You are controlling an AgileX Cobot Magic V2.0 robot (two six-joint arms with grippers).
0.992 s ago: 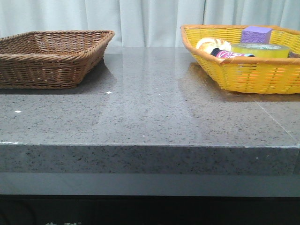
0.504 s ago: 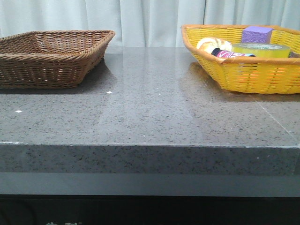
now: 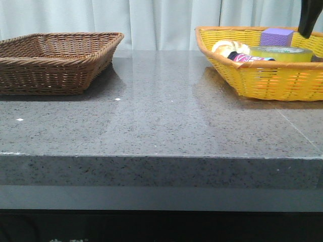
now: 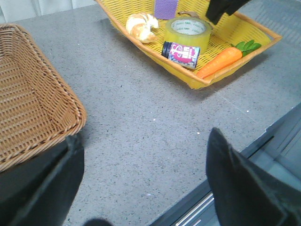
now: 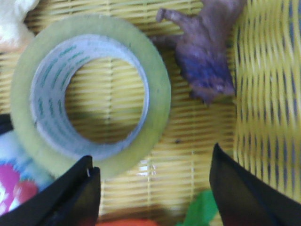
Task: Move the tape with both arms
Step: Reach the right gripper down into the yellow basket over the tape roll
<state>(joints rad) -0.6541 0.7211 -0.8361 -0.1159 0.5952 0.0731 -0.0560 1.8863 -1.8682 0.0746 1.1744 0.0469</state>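
Note:
The tape [image 3: 280,53], a wide yellow-green roll, lies flat in the yellow basket [image 3: 262,80] at the right. It also shows in the left wrist view [image 4: 187,32] and fills the right wrist view [image 5: 89,94]. My right gripper [image 5: 153,162] is open and empty, hanging just above the basket beside the roll, one finger over its rim. A black finger [image 3: 308,20] shows at the front view's top right. My left gripper [image 4: 141,141] is open and empty above the table's near edge, next to the brown basket [image 4: 33,108].
The yellow basket also holds a purple cube [image 3: 276,36], a bread roll [image 3: 228,48], a small pink-labelled jar [image 4: 181,53], a carrot [image 4: 218,62] and a dark purple piece [image 5: 204,52]. The brown basket [image 3: 55,60] stands at the left.
My right gripper's finger has come into the front view at the top right, above the yellow basket. The baskets and the tape have not moved.

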